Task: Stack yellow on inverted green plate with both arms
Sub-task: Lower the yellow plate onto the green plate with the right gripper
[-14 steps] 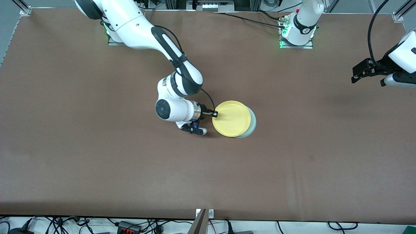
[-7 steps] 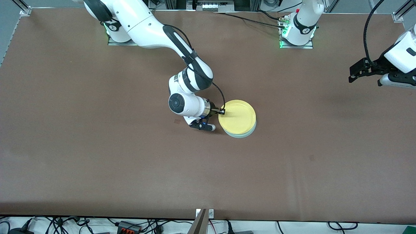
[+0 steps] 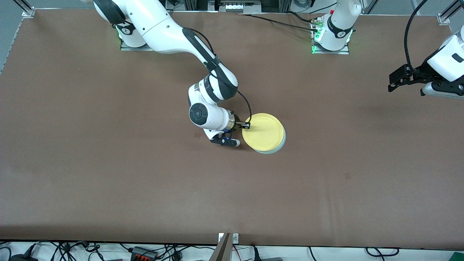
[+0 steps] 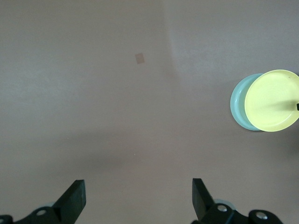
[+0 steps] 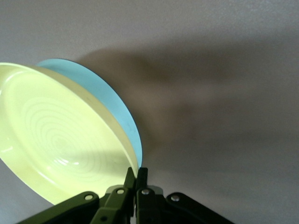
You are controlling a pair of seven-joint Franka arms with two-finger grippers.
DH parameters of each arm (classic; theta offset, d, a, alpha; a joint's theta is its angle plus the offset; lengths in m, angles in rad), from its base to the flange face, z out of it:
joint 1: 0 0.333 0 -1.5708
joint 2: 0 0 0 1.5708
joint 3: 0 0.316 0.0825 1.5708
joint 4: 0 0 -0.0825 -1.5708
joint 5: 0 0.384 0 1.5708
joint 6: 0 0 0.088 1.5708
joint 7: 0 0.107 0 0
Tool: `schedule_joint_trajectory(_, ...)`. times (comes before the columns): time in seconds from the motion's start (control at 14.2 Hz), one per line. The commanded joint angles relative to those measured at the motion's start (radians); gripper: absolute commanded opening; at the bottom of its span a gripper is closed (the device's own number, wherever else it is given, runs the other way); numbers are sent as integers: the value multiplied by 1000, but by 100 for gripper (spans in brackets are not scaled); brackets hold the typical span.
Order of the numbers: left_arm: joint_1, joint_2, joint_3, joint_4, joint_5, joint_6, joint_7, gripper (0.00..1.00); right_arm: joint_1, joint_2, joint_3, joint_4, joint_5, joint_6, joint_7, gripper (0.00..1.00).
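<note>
Right gripper (image 3: 248, 125) is clamped shut on the yellow plate's (image 3: 262, 132) rim, at the edge toward the right arm's end. Yellow sits on the green plate (image 3: 280, 143) (offset, green crescent showing) mid-table (image 3: 108, 174). Left gripper (image 3: 393, 84), jaws wide, holds nothing, waits over the table's left-arm end, well apart.
</note>
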Motion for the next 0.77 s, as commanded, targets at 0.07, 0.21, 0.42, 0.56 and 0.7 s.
schedule_joint_trajectory(0.07, 1, -5, 2, 4, -11, -10, 14, 100, 14, 38, -5, 64, -12, 11, 50, 0)
schedule_joint_trajectory(0.21, 1, -5, 2, 4, -11, -11, 14, 100, 22, 55, -3, 93, -14, 11, 80, 0)
schedule_joint_trajectory(0.42, -1, -5, 2, 4, -11, -13, 15, 100, 28, 56, -3, 95, -14, 11, 87, 0)
schedule_joint_trajectory(0.56, -1, -5, 0, 6, -11, -13, 15, 100, 28, 56, -3, 93, -15, 11, 87, 0)
schedule_joint_trajectory(0.7, -1, -5, 2, 6, -11, -13, 15, 100, 25, 55, -5, 93, -17, 5, 87, 53)
